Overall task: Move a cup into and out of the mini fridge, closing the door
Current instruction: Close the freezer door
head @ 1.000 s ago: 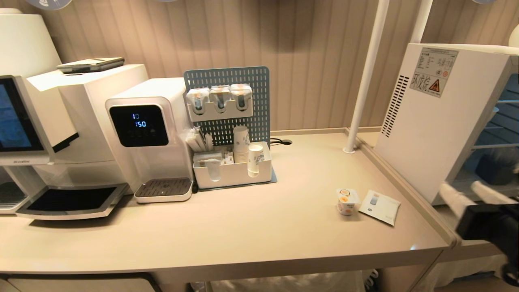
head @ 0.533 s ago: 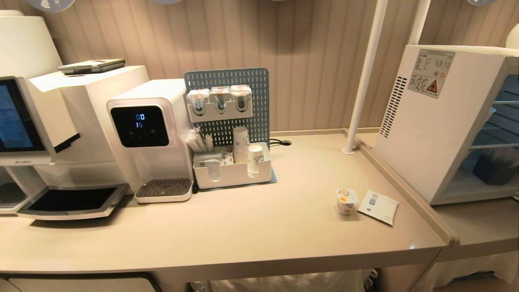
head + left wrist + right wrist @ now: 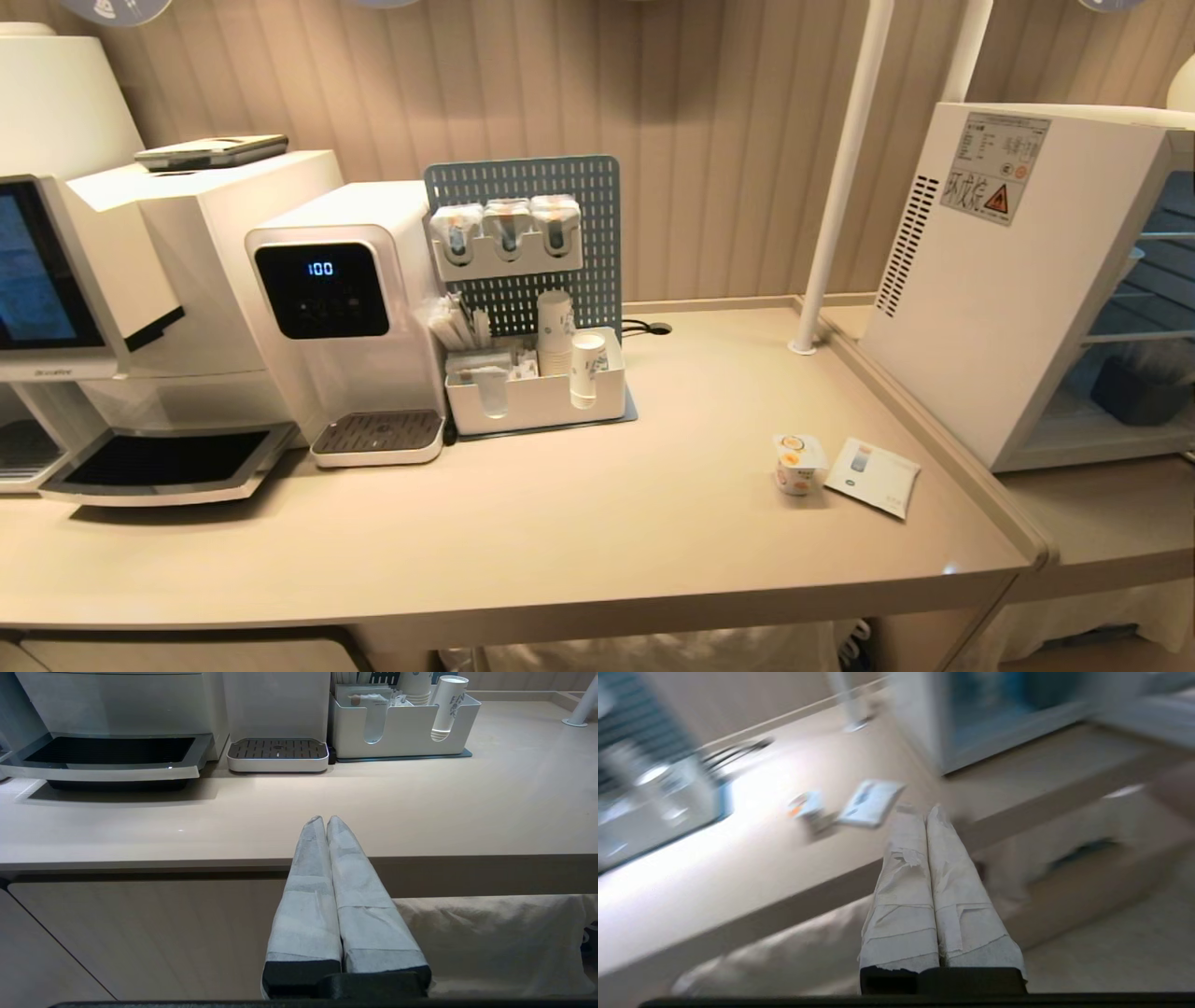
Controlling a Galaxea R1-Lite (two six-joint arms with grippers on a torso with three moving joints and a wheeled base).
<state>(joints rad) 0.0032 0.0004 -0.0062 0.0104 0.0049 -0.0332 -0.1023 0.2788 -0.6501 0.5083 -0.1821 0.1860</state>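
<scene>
Cup point(image 3: 799, 463) upright on counter point(image 3: 560, 532), beside paper card point(image 3: 874, 476), left of fridge point(image 3: 1008, 280). Left gripper point(image 3: 325, 820) closed, empty, at counter edge. Right gripper point(image 3: 924, 810) closed, empty, above counter level.

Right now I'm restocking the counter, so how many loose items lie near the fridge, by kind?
Yogurt cup: 1
Flat paper packet: 1
Total: 2, both on the counter left of the mini fridge.
</scene>
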